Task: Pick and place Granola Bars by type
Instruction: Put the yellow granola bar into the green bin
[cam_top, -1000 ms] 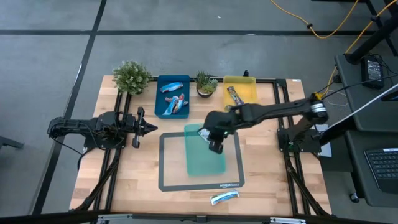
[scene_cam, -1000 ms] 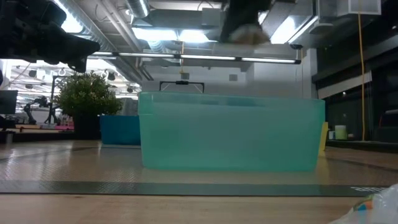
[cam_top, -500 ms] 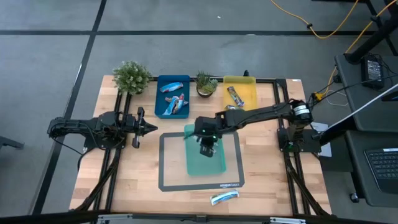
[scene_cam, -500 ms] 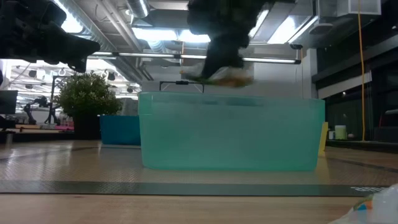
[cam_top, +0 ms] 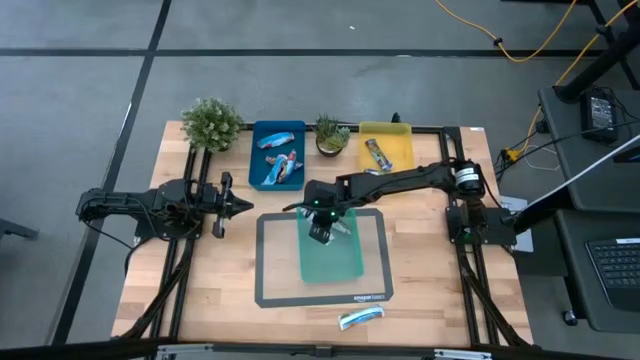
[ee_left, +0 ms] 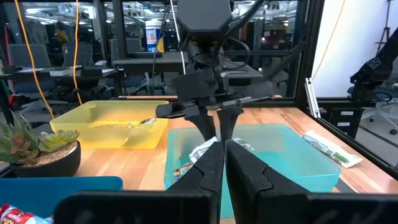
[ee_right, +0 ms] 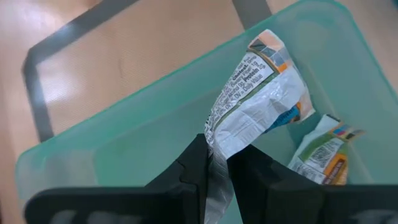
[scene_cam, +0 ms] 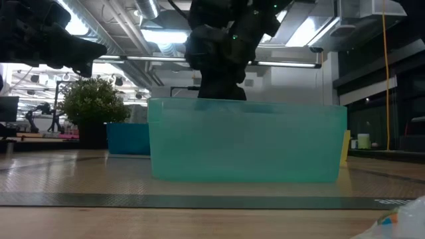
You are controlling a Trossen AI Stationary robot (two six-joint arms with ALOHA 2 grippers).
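My right gripper (cam_top: 320, 231) reaches down into the teal tray (cam_top: 347, 266) and is shut on a silvery-white-teal granola bar (ee_right: 258, 99). A second bar of that kind (ee_right: 320, 152) lies on the tray floor beside it. In the low view the tray wall (scene_cam: 246, 149) hides the held bar. Blue-orange bars (cam_top: 279, 168) lie in the blue tray (cam_top: 257, 150), a brown bar (cam_top: 376, 153) in the yellow tray (cam_top: 400, 147). One more bar (cam_top: 361, 318) lies on the table near its near edge. My left gripper (cam_top: 241, 206) waits shut at the table's left. My right gripper pinches the silvery-white-teal bar by one crimped end (ee_right: 216, 142) between its two fingers, coming from above and pointing down. The bar's body (ee_left: 203, 151) hangs slanted below the fingers, inside the teal tray. Whether its free end touches the tray floor cannot be told.
The teal tray stands on a mat with a dark frame (cam_top: 268, 262). A large potted plant (cam_top: 212, 123) stands at the far left corner, a small one (cam_top: 331, 135) between the blue and yellow trays. Bare wood lies left and right of the mat.
My right gripper has carried the bar toward the table's left and down, from above the teal tray's right side to below its rim. The bar, first clear above the rim in the low view, is now behind the tray wall.
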